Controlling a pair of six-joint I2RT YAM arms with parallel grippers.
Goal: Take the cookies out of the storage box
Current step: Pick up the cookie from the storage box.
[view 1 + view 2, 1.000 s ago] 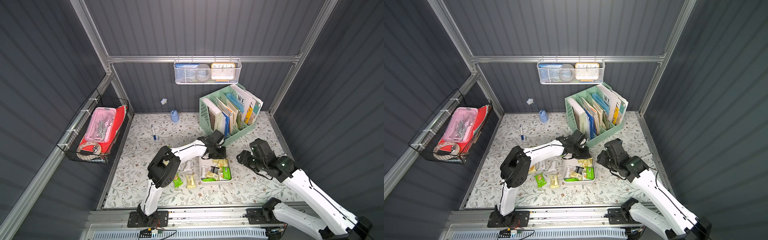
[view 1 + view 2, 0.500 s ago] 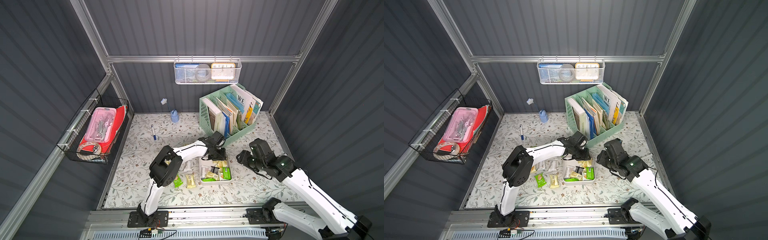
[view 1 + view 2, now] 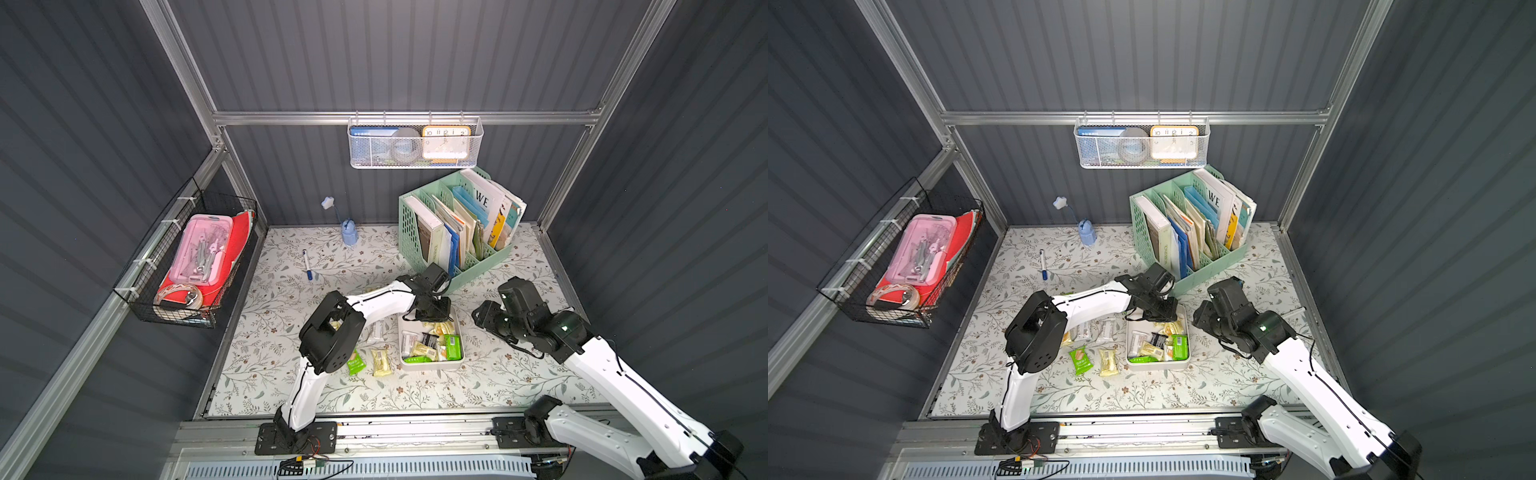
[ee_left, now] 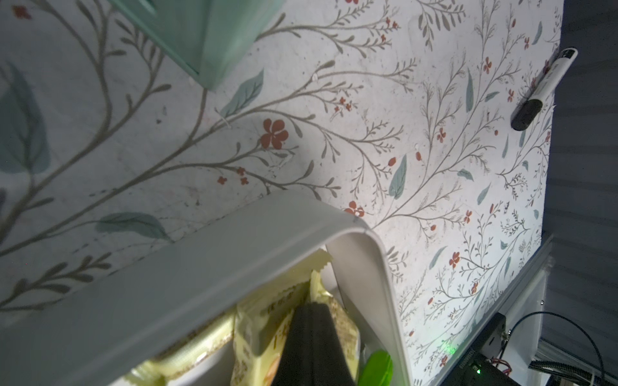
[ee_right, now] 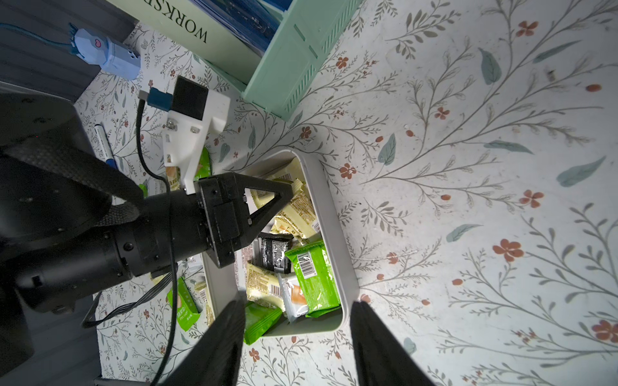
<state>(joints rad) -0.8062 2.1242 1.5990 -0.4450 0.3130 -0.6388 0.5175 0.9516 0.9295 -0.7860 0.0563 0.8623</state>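
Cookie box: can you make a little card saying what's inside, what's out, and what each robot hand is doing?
Storage box: white tray on the flowery table
Inside: cookies, green, pale yellow and one black
Outside: green packet, pale yellow packet and white packets, beside the box
Left gripper: shut, tips among the cookies at the box's far end
Right gripper: open, empty, beside the box

left pincer [image 3: 1165, 318]: at storage box [image 3: 1158, 366] far end | cookies [image 3: 1179, 347]: inside, others beside it
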